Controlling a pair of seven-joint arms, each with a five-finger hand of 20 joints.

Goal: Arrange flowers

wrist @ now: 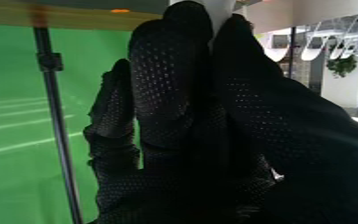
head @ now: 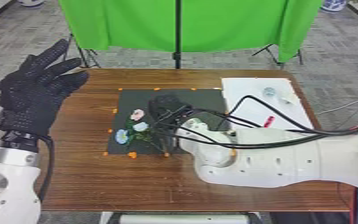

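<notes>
My left hand is raised at the left of the head view, off the table's side, its fingers spread and relaxed. Over the black mat is my right hand, partly covered by black cables. The right wrist view shows this hand with bent fingers and the thumb close beside them. A pink flower, a pale blue flower and a blue flower lie on the mat, left of my right hand. Their stems partly run under the cables and arm.
A white sheet lies at the table's right, bearing a clear glass object, another pale object and a red item. Orange marks edge the mat. A green backdrop on a black stand rises behind the table.
</notes>
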